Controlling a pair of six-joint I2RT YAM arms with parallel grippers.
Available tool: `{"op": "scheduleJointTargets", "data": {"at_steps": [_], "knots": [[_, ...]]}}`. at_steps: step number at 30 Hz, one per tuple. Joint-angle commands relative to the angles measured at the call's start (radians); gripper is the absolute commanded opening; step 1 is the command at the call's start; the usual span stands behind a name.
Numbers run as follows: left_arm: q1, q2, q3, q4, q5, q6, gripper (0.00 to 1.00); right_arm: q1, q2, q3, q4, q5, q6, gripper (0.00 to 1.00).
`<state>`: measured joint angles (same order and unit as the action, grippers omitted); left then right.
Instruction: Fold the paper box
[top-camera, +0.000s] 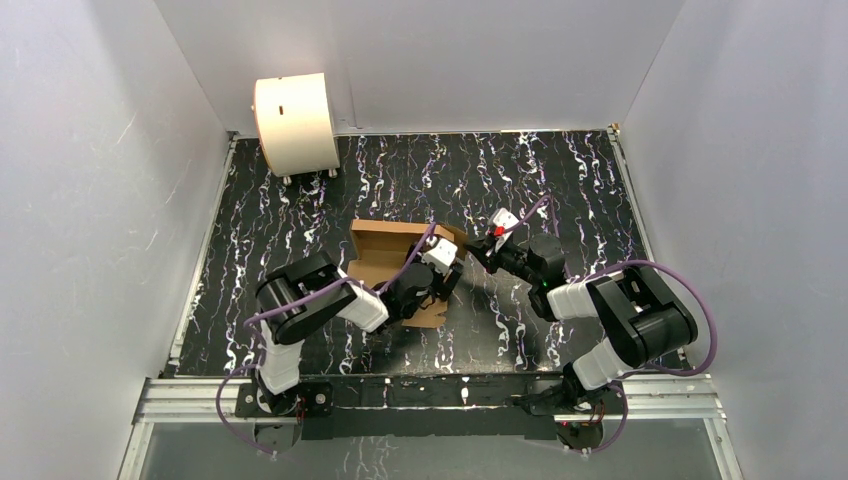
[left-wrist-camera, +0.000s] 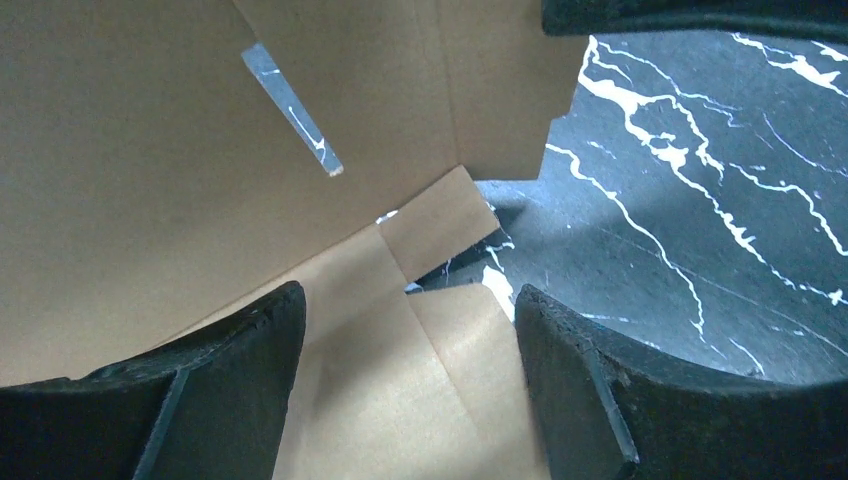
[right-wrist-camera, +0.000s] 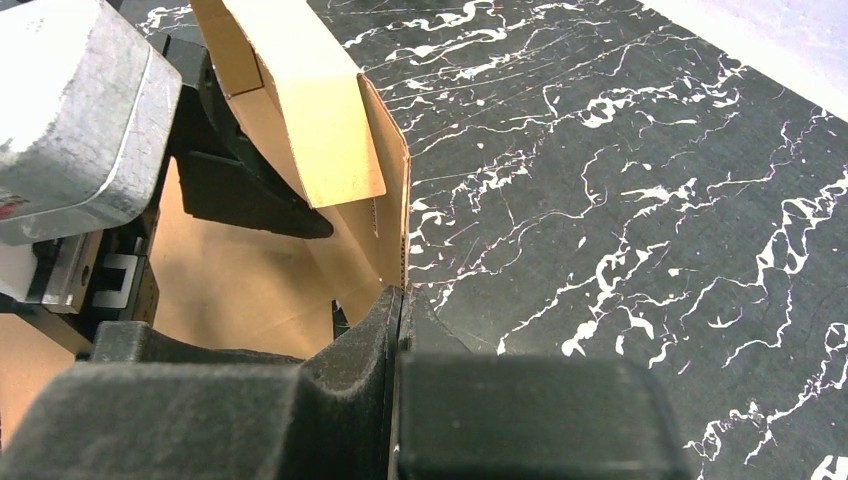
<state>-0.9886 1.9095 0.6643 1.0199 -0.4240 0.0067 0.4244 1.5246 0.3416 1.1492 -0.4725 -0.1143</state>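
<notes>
Half-folded paper box at mid-counter: my right claw pinches a side wall, my left claw is spread inside it.

The paper box (top-camera: 385, 252) sits near the middle of the counter (top-camera: 560, 180), just ahead of both arms, with its base flat and some walls raised. It is plain brown corrugated board, matte, die-cut with a narrow slot (left-wrist-camera: 292, 110) and scored creases. I judge it light, stiff across the panels, willing to bend only along the scores, and easy to crush or send skidding on the glossy black marbled surface. My right claw (right-wrist-camera: 400, 310) is pressed together on the thin edge of an upright wall, beside a loose flap (right-wrist-camera: 300, 110) leaning over it. My left claw (left-wrist-camera: 405, 310) stands wide apart over the inner panels, gripping nothing. I would take edges close to a crease, not panel middles, with one claw pinning the base.
</notes>
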Motion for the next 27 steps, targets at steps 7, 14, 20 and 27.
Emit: {"op": "scheduleJointTargets", "data": {"at_steps": [7, 14, 20, 27], "knots": [[-0.002, 0.077, 0.046, 0.183, -0.103, 0.053, 0.73, 0.01, -0.022, -0.001, 0.031, -0.021, -0.022, 0.03], [-0.003, 0.105, 0.055, 0.267, -0.134, 0.071, 0.7, 0.013, -0.017, 0.001, 0.034, -0.033, -0.018, 0.03], [-0.003, 0.088, 0.02, 0.353, -0.161, 0.061, 0.56, 0.012, -0.012, 0.001, 0.031, -0.037, -0.016, 0.03], [-0.003, 0.016, -0.026, 0.412, -0.176, 0.032, 0.55, 0.013, -0.002, 0.006, 0.026, -0.047, -0.017, 0.03]]}}
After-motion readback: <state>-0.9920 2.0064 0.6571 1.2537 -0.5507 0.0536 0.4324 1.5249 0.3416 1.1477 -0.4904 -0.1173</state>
